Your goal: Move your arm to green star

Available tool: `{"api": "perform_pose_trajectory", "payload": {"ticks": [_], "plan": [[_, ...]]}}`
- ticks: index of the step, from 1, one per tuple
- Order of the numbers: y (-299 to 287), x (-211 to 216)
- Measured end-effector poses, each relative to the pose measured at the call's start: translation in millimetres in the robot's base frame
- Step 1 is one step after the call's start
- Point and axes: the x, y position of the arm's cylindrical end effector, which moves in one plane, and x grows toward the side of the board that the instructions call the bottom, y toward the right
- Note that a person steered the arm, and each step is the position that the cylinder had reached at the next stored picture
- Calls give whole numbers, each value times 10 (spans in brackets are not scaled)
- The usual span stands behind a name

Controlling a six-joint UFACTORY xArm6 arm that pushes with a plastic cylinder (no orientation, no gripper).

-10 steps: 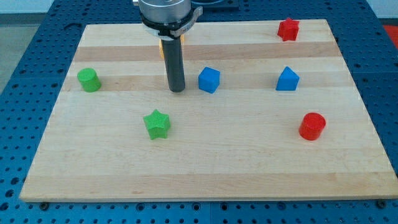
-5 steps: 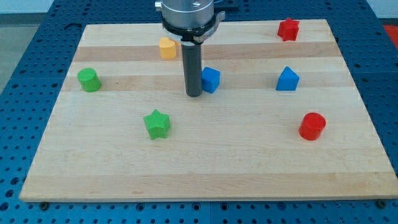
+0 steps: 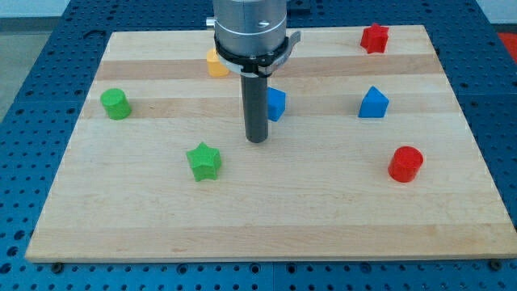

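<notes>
- Seven blocks on the wooden board (image 3: 266, 234); the board sits on a blue perforated table (image 3: 24, 48); no block is touching another
- my tip (image 3: 257, 141) sits just above frame centre, on bare wood; it touches no block that I can see
- green star (image 3: 204, 162) lies left of centre, lower left of my tip; near it, a clear strip of board between them
- jaws: none on this rig, only a straight dark rod; nothing to read as wide, narrow or holding
- blue cube (image 3: 275, 103) is just right of the rod and partly hidden behind it; whether they touch I cannot tell
- yellow block (image 3: 215, 65) at upper centre-left is partly covered by the arm's metal collar; shape unclear
- green cylinder (image 3: 115, 103) at far left; blue wedge-like block (image 3: 373, 103) at right; red star (image 3: 374, 38) at upper right; red cylinder (image 3: 405, 164) at lower right; all well apart from my tip
- step in hand, as I judge it: unclear; tip has moved right and slightly down the frame, not toward the green star
- next move is unclear too; if it is a short slide toward the lower left of the frame, path looks free of other blocks; likely should stop at the star's near edge so as not to shove it toward the bottom left
</notes>
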Motion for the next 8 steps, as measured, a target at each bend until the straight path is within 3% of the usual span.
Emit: {"api": "perform_pose_trajectory", "payload": {"ticks": [8], "plan": [[-75,693]]}}
